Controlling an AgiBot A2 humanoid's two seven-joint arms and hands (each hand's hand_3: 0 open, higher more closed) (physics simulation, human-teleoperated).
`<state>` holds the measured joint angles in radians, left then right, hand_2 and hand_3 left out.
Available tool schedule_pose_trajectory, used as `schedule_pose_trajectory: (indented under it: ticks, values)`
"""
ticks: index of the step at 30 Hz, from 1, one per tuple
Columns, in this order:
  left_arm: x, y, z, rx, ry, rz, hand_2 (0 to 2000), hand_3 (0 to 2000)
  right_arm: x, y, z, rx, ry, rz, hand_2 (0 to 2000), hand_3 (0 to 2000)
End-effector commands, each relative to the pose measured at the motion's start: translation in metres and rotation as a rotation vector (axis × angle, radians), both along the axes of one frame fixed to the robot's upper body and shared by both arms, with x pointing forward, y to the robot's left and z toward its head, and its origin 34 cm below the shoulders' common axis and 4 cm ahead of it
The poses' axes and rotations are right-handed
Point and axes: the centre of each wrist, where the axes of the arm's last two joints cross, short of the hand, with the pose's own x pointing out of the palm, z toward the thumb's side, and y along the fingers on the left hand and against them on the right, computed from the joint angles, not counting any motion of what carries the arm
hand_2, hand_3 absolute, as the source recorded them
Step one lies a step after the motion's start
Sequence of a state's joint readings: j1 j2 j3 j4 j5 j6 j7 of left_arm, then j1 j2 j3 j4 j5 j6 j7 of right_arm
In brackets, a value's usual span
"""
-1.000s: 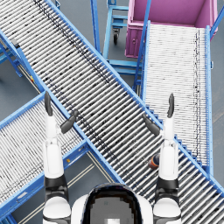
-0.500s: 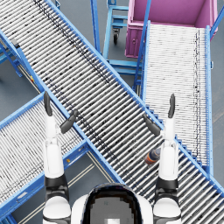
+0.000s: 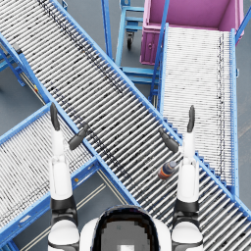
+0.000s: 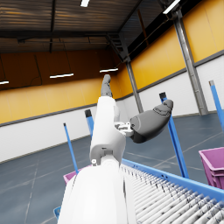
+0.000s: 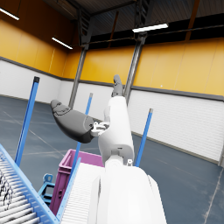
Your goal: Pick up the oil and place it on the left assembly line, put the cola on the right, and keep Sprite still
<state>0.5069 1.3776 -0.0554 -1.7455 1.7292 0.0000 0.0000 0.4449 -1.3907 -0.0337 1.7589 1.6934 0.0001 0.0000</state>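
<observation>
While left hand (image 3: 56, 128) (9 o'clock) and right hand (image 3: 188, 128) (3 o'clock) are held up, spread and empty, a dark bottle (image 3: 167, 170) is noted lying on the conveyor (image 3: 98, 98) at 5 o'clock, beside the right forearm (image 3: 188, 174).

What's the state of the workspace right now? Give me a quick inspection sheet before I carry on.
Surface: central conveyor runs diagonally; left line and right line flank it.
Job's things: one bottle on the central conveyor, close beside the right forearm; too small to tell which drink it is. No other bottles seen.
Clutter: nothing seen.
Robot hands: left robot hand and right robot hand are raised above the rollers, fingers apart, holding nothing.
Cables: nothing seen.
Surroundings: purple bin at the right line's far end; grey floor between the blue frames.
</observation>
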Motion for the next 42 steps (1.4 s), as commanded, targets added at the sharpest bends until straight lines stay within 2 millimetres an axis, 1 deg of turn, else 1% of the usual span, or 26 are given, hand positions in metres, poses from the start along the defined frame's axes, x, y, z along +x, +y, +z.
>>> schedule_pose_trajectory:
  ticks: [1,2,3,4,5,6,7,8,9,10,13,15,18,20,21,28,31,32,33,34,35,36,37,39,40,42]
  values:
    - [-0.001,0.0,0.0,-0.034,-0.001,-0.028,0,0,0.0,0.0,0.0,0.036,0.001,0.026,0,0]
    - [-0.002,0.0,0.006,-0.059,-0.022,-0.047,0,0,0.001,-0.001,0.006,0.064,-0.016,0.042,0,0]
    - [-0.002,0.001,0.007,-0.079,-0.026,-0.058,0,0,0.0,0.0,0.001,0.082,0.001,0.057,0,0]
    - [-0.002,0.002,0.007,-0.094,-0.027,-0.065,0,0,0.0,0.0,0.001,0.096,0.0,0.067,0,0]
    - [-0.002,0.0,0.002,-0.102,-0.008,-0.078,0,0,-0.001,-0.001,0.006,0.107,-0.02,0.072,0,0]
    - [-0.002,0.001,0.002,-0.11,-0.009,-0.082,0,0,0.0,-0.001,0.006,0.114,-0.018,0.077,0,0]
    - [-0.002,0.003,0.008,-0.118,-0.032,-0.079,0,0,0.0,0.0,0.005,0.119,-0.015,0.084,0,0]
    - [-0.002,0.001,0.003,-0.12,-0.012,-0.086,0,0,0.0,0.0,0.001,0.124,-0.001,0.085,0,0]
    - [-0.003,0.003,0.009,-0.124,-0.034,-0.083,0,0,0.0,0.001,0.001,0.127,0.0,0.088,0,0]
    - [-0.002,0.003,0.008,-0.127,-0.029,-0.085,0,0,-0.001,0.001,0.006,0.127,-0.016,0.093,0,0]
    - [-0.003,0.002,0.001,-0.132,-0.009,-0.09,0,0,-0.01,0.0,-0.006,0.133,0.008,0.088,0,0]
    - [-0.002,0.001,-0.001,-0.133,0.0,-0.093,0,0,-0.013,0.0,-0.008,0.136,0.01,0.088,0,0]
    - [-0.004,-0.001,0.002,-0.131,-0.016,-0.1,0,0,-0.018,0.003,-0.009,0.135,0.007,0.095,0,0]
    - [-0.004,-0.001,-0.003,-0.134,0.002,-0.099,0,0,-0.022,0.005,-0.018,0.135,0.037,0.1,0,0]
    - [-0.007,-0.002,0.001,-0.131,-0.019,-0.102,0,0,-0.023,0.005,-0.022,0.136,0.05,0.099,0,0]
    - [-0.007,-0.01,-0.002,-0.124,-0.005,-0.129,0,0,-0.039,0.013,-0.04,0.13,0.107,0.125,0,0]
    - [-0.006,-0.011,-0.002,-0.125,-0.003,-0.132,0,0,-0.037,0.011,-0.033,0.134,0.079,0.117,0,0]
    - [-0.007,-0.01,-0.006,-0.128,0.008,-0.128,0,0,-0.037,0.01,-0.032,0.136,0.074,0.114,0,0]
    - [-0.006,-0.01,-0.003,-0.128,-0.001,-0.128,0,0,-0.037,0.01,-0.028,0.135,0.058,0.114,0,0]
    - [-0.006,-0.011,-0.006,-0.129,0.011,-0.129,0,0,-0.036,0.009,-0.028,0.137,0.059,0.11,0,0]
    - [-0.007,-0.01,-0.002,-0.129,-0.006,-0.128,0,0,-0.037,0.01,-0.029,0.137,0.062,0.114,0,0]
    - [-0.006,-0.011,-0.007,-0.13,0.011,-0.129,0,0,-0.038,0.01,-0.025,0.136,0.045,0.115,0,0]
    - [-0.005,-0.01,-0.001,-0.131,-0.006,-0.128,0,0,-0.037,0.008,-0.02,0.137,0.026,0.108,0,0]
    - [-0.005,-0.01,0.001,-0.132,-0.014,-0.128,0,0,-0.033,0.002,-0.009,0.137,-0.011,0.089,0,0]
    - [-0.006,-0.011,-0.005,-0.133,0.007,-0.13,0,0,-0.033,-0.001,-0.006,0.137,-0.023,0.082,0,0]
    - [-0.006,-0.009,0.0,-0.136,-0.013,-0.125,0,0,-0.032,-0.002,-0.002,0.137,-0.037,0.079,0,0]
